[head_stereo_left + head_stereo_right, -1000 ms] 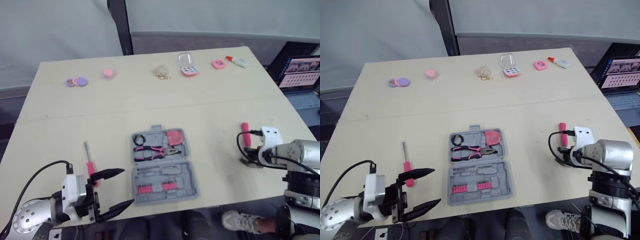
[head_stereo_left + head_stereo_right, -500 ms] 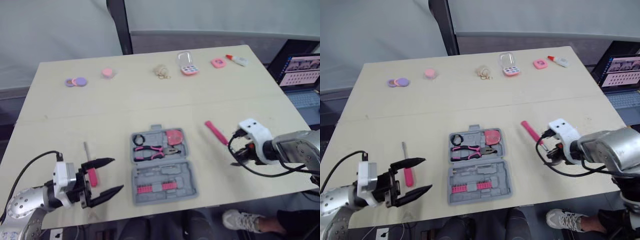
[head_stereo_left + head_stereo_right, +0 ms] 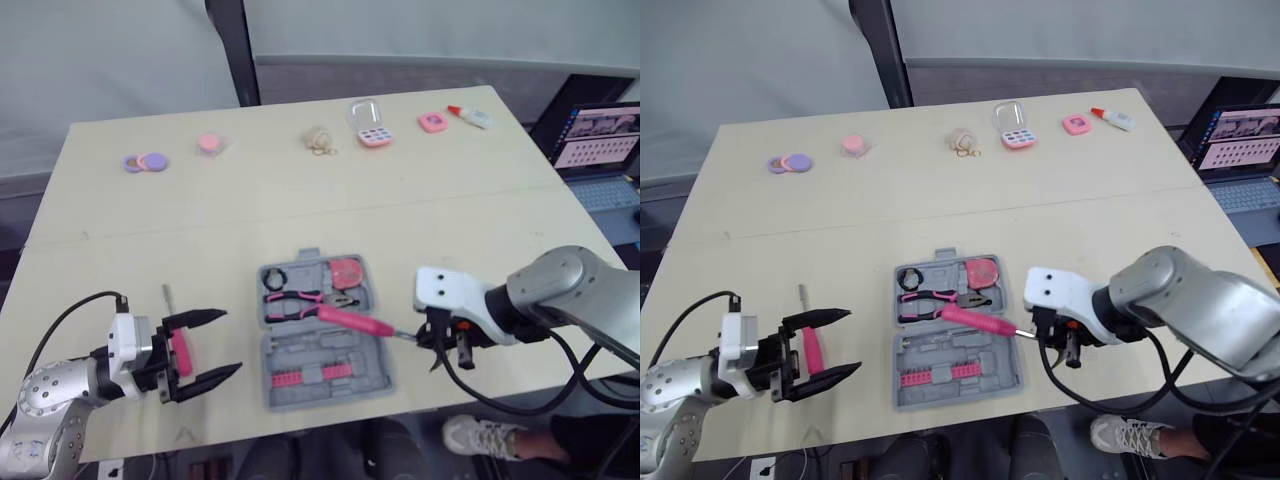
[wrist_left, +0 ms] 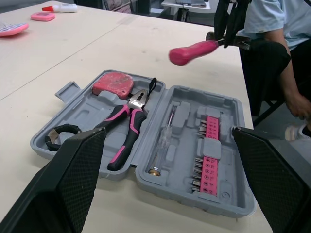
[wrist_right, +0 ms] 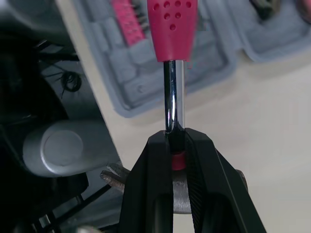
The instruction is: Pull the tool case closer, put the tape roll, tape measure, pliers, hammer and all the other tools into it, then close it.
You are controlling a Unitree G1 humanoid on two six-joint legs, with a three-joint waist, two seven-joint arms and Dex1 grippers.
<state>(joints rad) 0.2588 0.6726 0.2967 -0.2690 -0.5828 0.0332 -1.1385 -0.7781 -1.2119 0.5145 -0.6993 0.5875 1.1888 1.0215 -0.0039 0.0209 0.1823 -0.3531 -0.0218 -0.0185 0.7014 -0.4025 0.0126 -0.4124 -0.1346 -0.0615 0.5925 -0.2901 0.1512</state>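
The tool case (image 3: 372,352) lies open at the near side of the table (image 3: 300,210), with pliers (image 3: 300,300) and a tape measure (image 3: 347,272) inside. The right gripper (image 5: 174,136) pinches the hammer (image 3: 352,320) by its metal neck, its pink handle over the case. The left gripper (image 3: 230,340) gapes wide above a pink screwdriver (image 3: 183,352).

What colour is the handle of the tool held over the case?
Pink; the chrome-shafted hammer shows best in left wrist view.
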